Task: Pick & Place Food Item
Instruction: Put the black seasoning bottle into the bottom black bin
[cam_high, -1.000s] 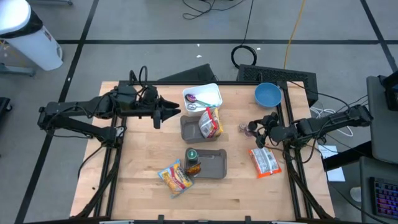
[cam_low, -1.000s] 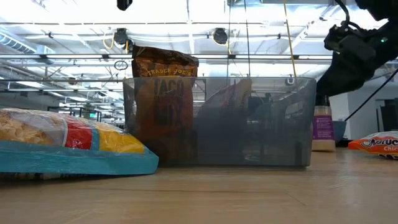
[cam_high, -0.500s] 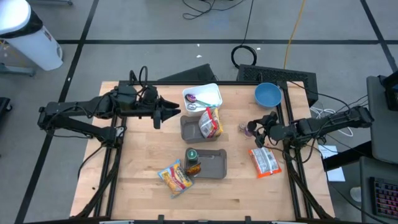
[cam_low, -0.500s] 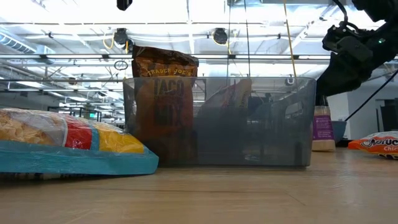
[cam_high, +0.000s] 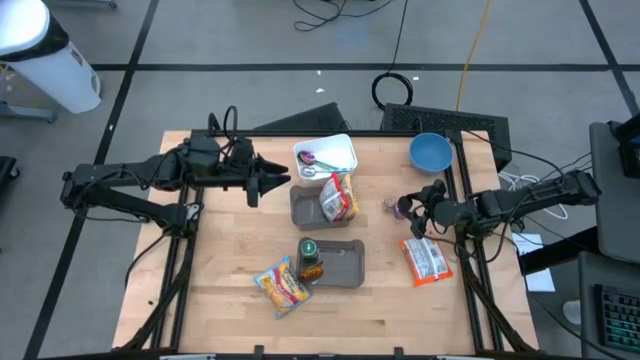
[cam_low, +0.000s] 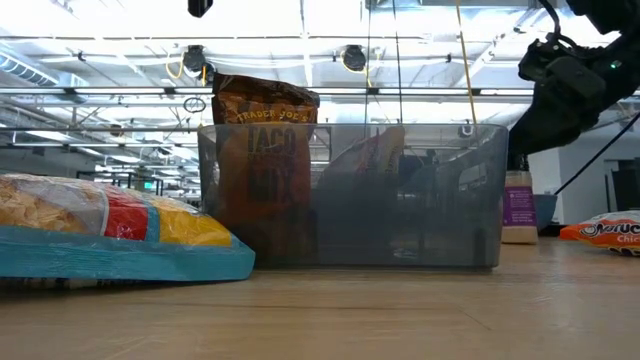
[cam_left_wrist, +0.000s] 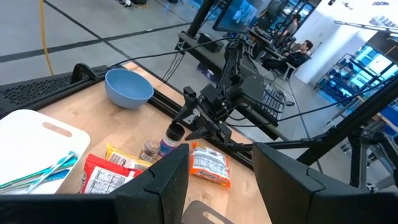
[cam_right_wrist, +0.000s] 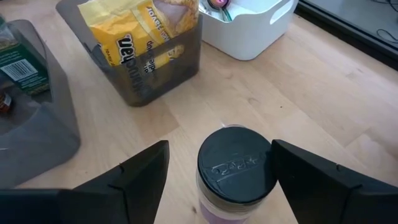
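Spread wide, the right gripper's (cam_right_wrist: 221, 180) two dark fingers (cam_right_wrist: 140, 180) stand on either side of a small jar (cam_right_wrist: 235, 169) with a black lid, with a clear gap between only one of them and the lid, so nothing is grasped. In the high view this gripper (cam_high: 412, 205) sits right of centre, and the jar (cam_high: 393, 206) stands on the wooden table (cam_high: 230, 260) just to the left of its tips.

Below the right gripper in the high view lies an orange-and-white snack packet (cam_high: 425, 259) (flat on the wood, near the table's right edge). Above it sits a blue bowl (cam_high: 431, 152).

At frame centre a grey bin (cam_high: 303, 208) holds a yellow-and-red bag (cam_high: 339, 196), leaning upright. Touching its upper edge is a white tray (cam_high: 340, 152) with utensils in it. Below the bin, a second grey container (cam_high: 342, 262) has a brown pouch (cam_high: 310, 260) standing at its left side, and a chip bag (cam_high: 281, 285) lies at lower centre-left.

Partly parted and holding nothing, the left gripper (cam_high: 284, 180) hovers left of the grey bin, its arm reaching in from the frame's left.
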